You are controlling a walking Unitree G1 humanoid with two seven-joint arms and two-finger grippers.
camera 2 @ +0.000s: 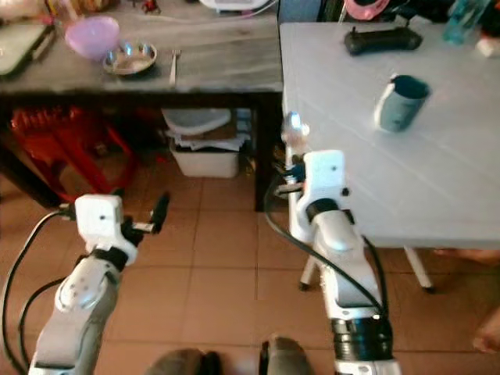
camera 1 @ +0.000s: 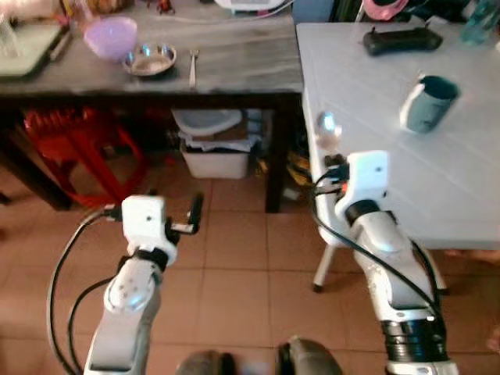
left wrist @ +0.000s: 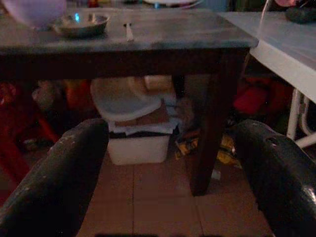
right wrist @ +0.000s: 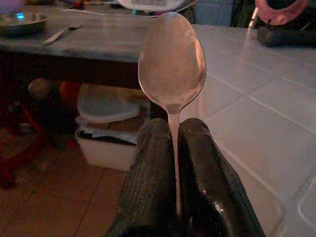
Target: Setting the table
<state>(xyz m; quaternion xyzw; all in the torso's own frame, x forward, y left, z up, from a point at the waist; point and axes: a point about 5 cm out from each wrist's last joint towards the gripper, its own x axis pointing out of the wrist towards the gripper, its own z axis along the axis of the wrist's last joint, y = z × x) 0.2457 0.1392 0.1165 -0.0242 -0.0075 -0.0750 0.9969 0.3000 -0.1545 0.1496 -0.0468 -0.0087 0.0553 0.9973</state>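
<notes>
Right claw [right wrist: 175, 148] — raised at the white table's [camera 1: 437, 187] edge — pinches an upright spoon [right wrist: 172, 59].

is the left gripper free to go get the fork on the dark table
Probably yes: the left gripper is open and empty, facing the dark table, and the fork lies uncovered near the front edge beside the steel bowl. It likely needs to step closer first.

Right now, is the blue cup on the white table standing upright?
Yes, the cup stands upright on the white table, with its open mouth facing up.
</notes>
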